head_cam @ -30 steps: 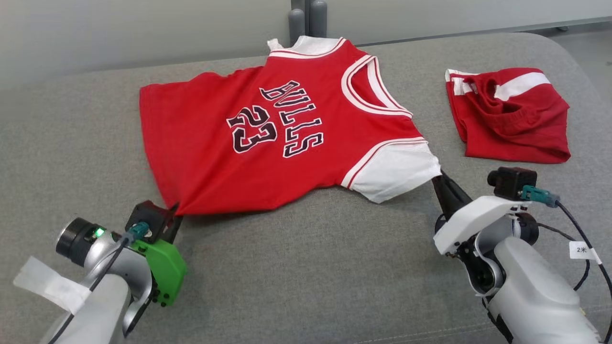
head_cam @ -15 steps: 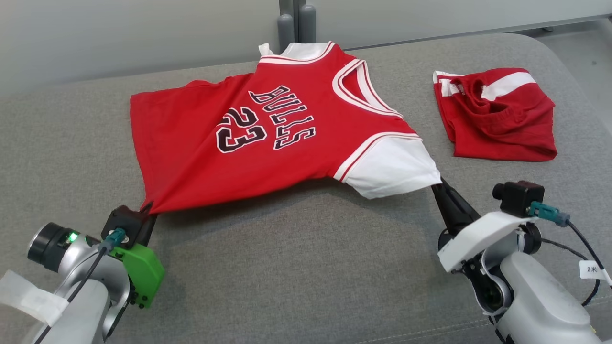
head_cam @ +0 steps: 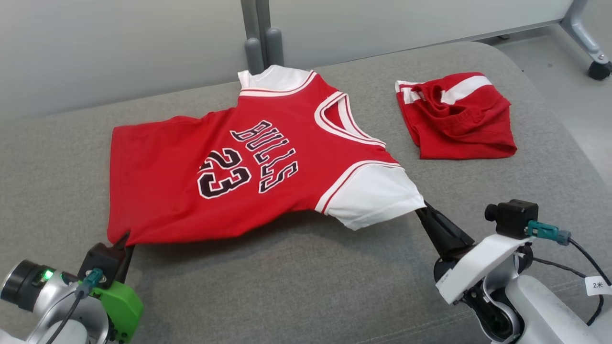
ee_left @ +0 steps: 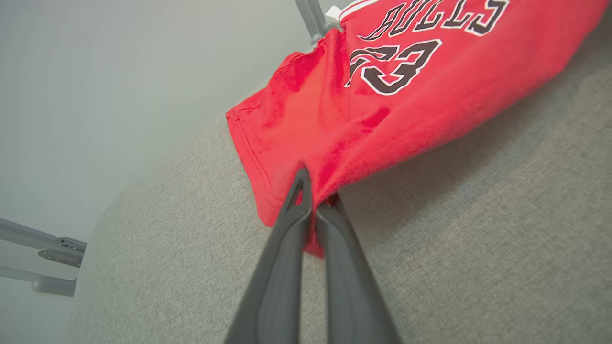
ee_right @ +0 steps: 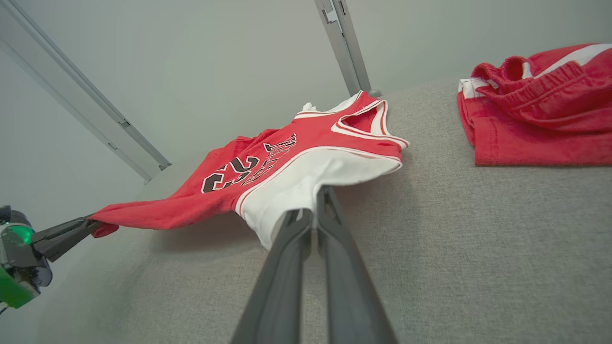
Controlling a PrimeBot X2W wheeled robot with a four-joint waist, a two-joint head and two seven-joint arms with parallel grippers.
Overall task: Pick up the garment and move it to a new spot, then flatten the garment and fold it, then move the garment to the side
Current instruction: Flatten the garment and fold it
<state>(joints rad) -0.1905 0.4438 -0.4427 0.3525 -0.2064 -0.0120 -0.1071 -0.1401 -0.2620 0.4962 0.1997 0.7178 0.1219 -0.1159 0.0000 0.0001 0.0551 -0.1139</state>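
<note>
Bulls jersey [head_cam: 239,181] lies across the grey cushion [head_cam: 306,286], near edge lifted taut, long axis side to side: our left gripper [head_cam: 125,237] is clamped on its hem corner [ee_left: 287,200], our right gripper [head_cam: 420,212] on the white sleeve [head_cam: 373,196].

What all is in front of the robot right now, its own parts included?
jersey: one, red with white sleeves, mid cushion, near edge lifted.
shorts: one pair, red with white stripe, right of jersey, apart from it.
cushion: one, grey, under both garments.
posts: two, grey, behind cushion.
wheel: one, black, floor at far right.
left gripper: one, dark, shut on jersey's hem corner.
right gripper: one, dark, shut on jersey's white sleeve.
</note>
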